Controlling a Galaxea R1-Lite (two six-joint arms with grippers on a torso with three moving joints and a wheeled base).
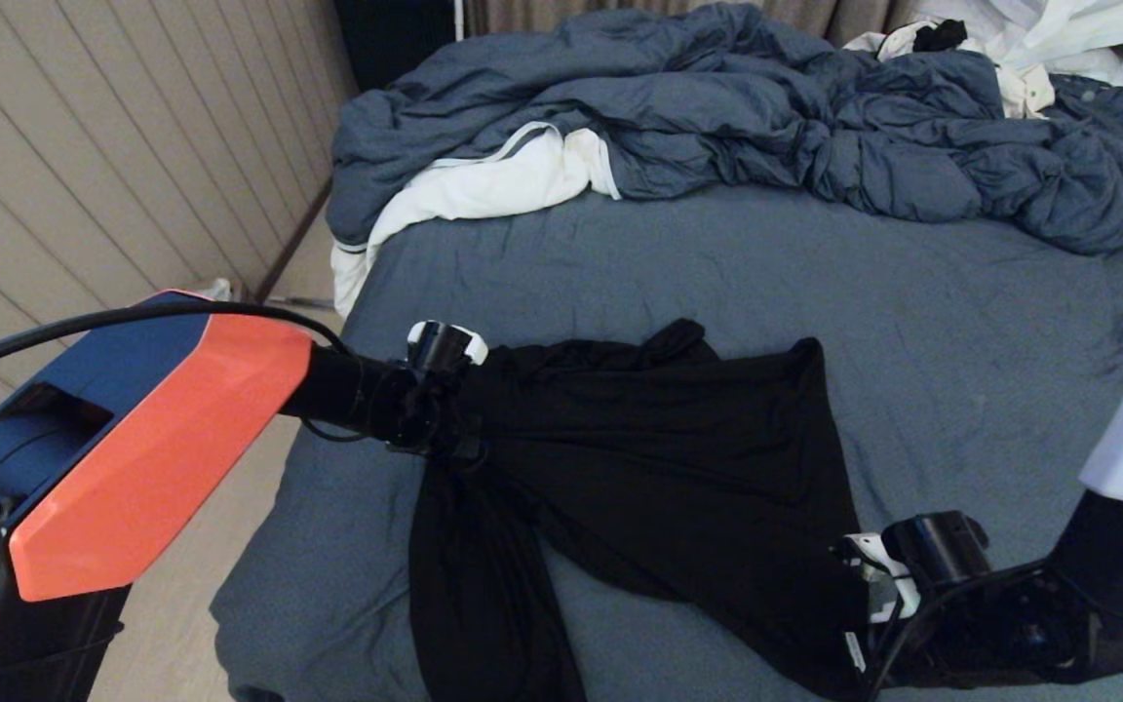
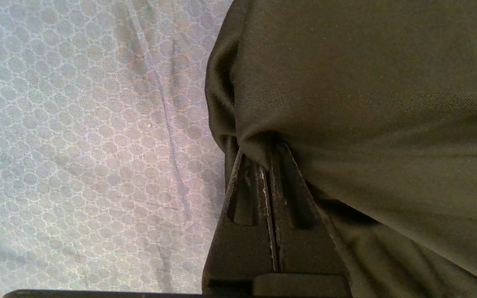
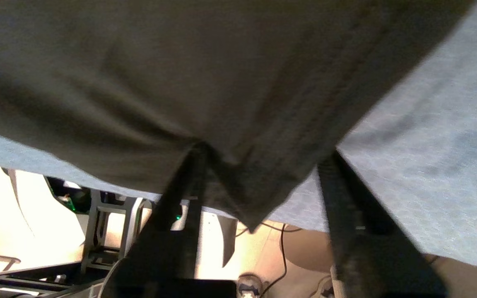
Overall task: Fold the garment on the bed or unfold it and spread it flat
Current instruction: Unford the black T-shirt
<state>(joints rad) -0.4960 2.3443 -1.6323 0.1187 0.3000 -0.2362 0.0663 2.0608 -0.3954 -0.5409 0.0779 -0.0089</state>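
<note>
Two sets of jaws meet the black T-shirt at opposite ends. On the left gripper they are pressed together, clamped on a bunched fold of the shirt's left edge, and the cloth hangs from them in a loose tail towards the near side of the bed. On the right gripper they stand apart, with a pointed corner of the shirt lying between them; no grip shows there, though one finger seems to touch the fabric. Between the two grippers the shirt stretches across the slate-blue sheet in a rough fan, partly spread but creased, twisted at the left and narrowing at the near right corner; no print faces up. By my reading the spreading is about half done: the right corner needs taking, both ends need drawing apart, and the hanging tail and sleeves want flattening. Farther back lie the crumpled blue-grey duvet and a white cloth, well clear of the shirt.
</note>
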